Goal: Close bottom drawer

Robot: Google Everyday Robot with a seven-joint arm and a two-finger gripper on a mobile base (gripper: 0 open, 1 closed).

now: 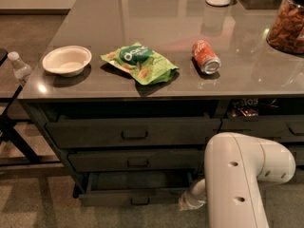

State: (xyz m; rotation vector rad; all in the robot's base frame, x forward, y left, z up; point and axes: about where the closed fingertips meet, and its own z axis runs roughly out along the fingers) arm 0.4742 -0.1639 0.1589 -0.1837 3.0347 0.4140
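The bottom drawer is a wide dark grey drawer with a low flat front and a small bar handle. It stands pulled out a little, with its shallow inside showing above the front. My white arm comes down at the lower right. My gripper is low at the drawer front's right end, mostly hidden behind the arm's wrist. Two taller-fronted drawers sit above it, the top one and the middle one.
On the grey counter lie a white bowl, a green snack bag, a red can on its side and a jar of nuts. A narrower drawer stack is at the right. A water bottle stands at the left.
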